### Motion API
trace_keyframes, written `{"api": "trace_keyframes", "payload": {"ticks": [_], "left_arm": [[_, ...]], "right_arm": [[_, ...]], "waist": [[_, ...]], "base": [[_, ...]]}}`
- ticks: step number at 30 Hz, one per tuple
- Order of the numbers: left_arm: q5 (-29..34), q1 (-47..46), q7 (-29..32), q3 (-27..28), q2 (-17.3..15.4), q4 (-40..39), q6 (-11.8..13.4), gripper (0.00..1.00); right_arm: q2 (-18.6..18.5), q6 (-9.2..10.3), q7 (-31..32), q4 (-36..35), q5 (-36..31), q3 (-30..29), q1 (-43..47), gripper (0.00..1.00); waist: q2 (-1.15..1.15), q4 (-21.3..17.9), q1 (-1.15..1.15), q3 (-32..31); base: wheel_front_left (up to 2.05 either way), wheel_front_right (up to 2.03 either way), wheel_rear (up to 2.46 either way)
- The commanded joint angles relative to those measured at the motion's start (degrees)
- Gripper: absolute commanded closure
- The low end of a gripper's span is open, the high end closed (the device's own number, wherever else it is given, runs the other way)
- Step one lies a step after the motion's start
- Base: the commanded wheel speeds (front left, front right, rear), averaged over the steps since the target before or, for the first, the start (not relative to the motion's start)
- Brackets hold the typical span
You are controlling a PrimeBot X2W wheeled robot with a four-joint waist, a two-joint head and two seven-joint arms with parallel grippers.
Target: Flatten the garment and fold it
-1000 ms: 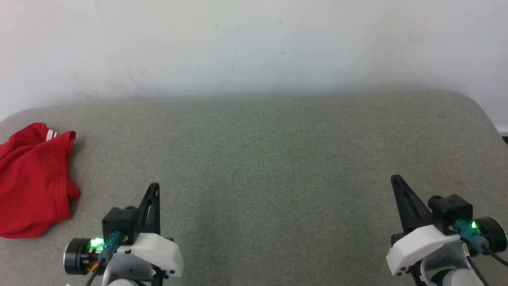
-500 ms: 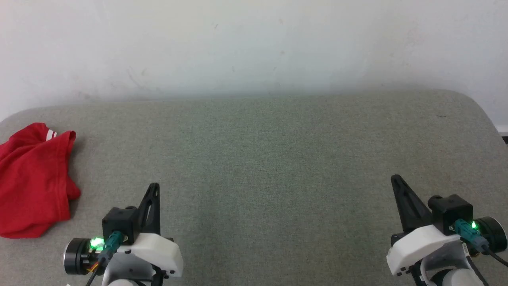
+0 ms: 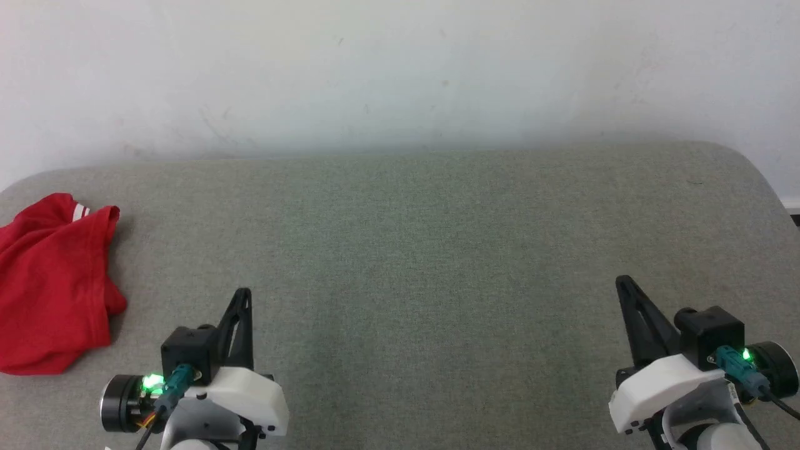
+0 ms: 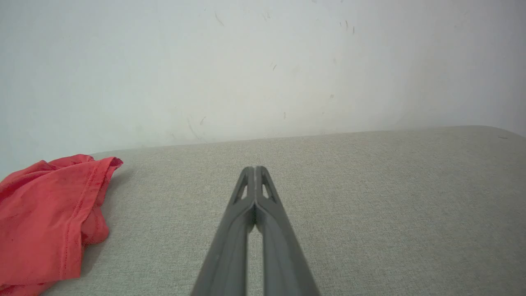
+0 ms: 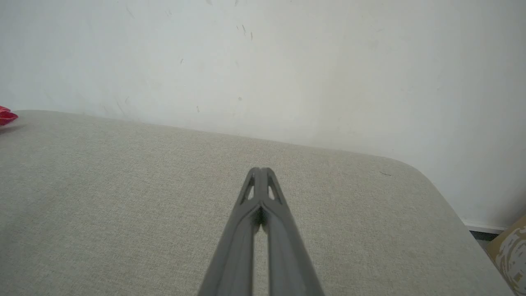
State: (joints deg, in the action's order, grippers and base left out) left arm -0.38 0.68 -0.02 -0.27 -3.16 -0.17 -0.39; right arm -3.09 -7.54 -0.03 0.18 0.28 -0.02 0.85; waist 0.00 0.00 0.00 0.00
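Observation:
The garment (image 3: 50, 287), red cloth with a small white stripe at its top, lies crumpled at the far left edge of the grey padded surface (image 3: 425, 250). In the left wrist view the garment (image 4: 45, 222) sits low on the left. A red tip of the garment (image 5: 6, 116) peeks in at the left edge of the right wrist view. My left gripper (image 3: 242, 295) hovers well above the surface, to the right of the cloth and apart from it, shut with nothing in it; its tips (image 4: 255, 169) meet. My right gripper (image 3: 624, 281) is far to the right, shut and empty, tips (image 5: 259, 170) together.
A white wall (image 3: 400, 75) rises directly behind the padded surface. The surface has rounded back corners, and its right edge (image 5: 448, 205) drops toward a floor where a brown box (image 5: 509, 250) stands.

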Motion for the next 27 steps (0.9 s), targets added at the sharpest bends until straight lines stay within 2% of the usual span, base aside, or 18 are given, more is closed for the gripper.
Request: {"api": "trace_keyframes", "payload": {"ticks": [1,27], "left_arm": [[0.0,0.0,0.0,0.0,0.0,0.0,0.0,0.00],[-1.4,1.7,-2.6,-0.1,0.0,-1.1,-0.9,0.00]], "right_arm": [[0.0,0.00,0.0,0.0,0.0,0.0,0.0,0.00],[0.0,0.01,-2.6,0.7,1.9,-2.9,1.5,0.00]], "waist": [[0.00,0.0,0.00,0.0],[0.00,0.2,0.00,-0.6]], "base": [[0.00,0.00,0.00],[0.00,0.00,0.00]]}}
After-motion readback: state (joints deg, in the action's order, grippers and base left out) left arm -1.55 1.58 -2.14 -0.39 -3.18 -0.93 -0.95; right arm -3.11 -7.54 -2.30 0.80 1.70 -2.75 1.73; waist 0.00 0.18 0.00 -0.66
